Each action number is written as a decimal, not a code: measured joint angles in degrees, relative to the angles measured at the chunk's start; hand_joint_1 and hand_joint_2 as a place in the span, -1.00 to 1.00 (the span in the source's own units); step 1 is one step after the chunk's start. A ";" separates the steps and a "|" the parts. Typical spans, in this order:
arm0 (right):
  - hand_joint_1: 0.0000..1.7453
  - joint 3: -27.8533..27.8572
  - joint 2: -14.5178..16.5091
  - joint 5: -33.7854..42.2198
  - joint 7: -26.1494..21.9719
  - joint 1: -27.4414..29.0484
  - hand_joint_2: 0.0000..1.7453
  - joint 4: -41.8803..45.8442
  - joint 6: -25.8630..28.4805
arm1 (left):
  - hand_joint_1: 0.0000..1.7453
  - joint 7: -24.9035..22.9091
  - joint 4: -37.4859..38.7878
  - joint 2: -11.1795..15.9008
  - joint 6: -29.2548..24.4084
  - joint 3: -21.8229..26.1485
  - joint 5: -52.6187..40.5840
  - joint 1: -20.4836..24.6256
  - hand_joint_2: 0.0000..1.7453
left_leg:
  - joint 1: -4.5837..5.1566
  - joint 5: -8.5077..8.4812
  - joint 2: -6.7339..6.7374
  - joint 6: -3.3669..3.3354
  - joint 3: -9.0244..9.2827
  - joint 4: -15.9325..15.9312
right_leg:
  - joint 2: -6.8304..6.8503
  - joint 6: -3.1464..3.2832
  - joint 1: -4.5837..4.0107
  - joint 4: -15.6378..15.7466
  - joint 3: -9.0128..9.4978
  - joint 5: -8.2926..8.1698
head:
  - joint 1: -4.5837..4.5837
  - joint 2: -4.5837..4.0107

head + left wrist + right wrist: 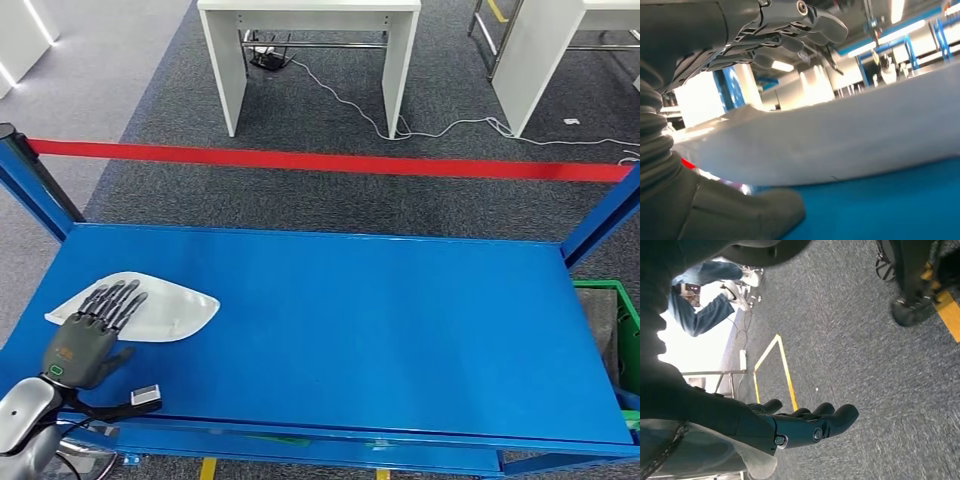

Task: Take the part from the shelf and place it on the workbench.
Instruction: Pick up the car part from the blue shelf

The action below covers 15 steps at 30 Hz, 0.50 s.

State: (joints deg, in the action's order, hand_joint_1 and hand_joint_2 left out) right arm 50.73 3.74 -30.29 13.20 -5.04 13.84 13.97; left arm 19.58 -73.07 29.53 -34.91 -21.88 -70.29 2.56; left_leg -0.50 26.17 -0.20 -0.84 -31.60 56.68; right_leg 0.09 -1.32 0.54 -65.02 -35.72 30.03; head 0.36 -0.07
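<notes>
- Left hand (89, 335) at the near left corner of the blue shelf (340, 330), fingers (117, 300) stretched out and slightly apart, laid over the top of the white part (170, 310).
- Thumb (753, 210) low on the blue surface beside the part's edge, the part (828, 145) between it and the fingers above; firm grasp or mere touch: cannot tell.
- White part flat on the shelf, near the left end, long and thin with a pointed tip toward the left edge.
- Right hand (806, 425) hanging over grey carpet (874, 365), fingers extended and close together, holding nothing.
- Yellow floor line (785, 372) on the carpet behind it.
- Red belt stretched above the floor beyond the shelf; white tables (309, 50) farther back.
</notes>
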 joint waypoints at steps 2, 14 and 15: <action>-1.00 0.14 0.01 -0.06 0.00 -0.18 1.00 0.00 0.01 | -0.52 0.04 0.61 -0.40 -0.09 -0.21 -0.01 0.43 1.00 | 0.22 0.18 -0.07 0.60 -0.15 0.36 | -0.14 0.33 0.09 5.93 3.11 -1.81 | 0.08 0.00; -1.00 0.45 0.01 -0.42 -0.34 -0.17 1.00 0.00 0.04 | 1.00 0.27 2.76 -1.31 1.00 -1.80 0.96 0.77 1.00 | 0.00 5.23 0.05 2.13 -6.02 14.00 | -0.29 2.70 -0.40 7.15 3.94 -1.99 | 0.40 0.00; -1.00 0.51 0.02 -0.45 -0.31 -0.17 1.00 0.00 0.04 | 1.00 0.31 2.80 -1.32 1.25 -1.90 1.27 0.77 1.00 | 0.09 2.96 0.04 1.73 -4.21 9.87 | -0.30 2.70 -0.47 7.15 4.06 -1.93 | 0.41 0.00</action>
State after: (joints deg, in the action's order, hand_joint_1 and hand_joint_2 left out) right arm 51.24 3.75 -30.74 12.90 -5.21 13.84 14.01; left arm 19.90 -70.28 28.22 -33.66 -23.79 -69.02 3.33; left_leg -0.41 29.13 -0.16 0.89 -35.81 66.55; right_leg -0.21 1.37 0.07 -57.86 -31.66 28.11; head 0.77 -0.07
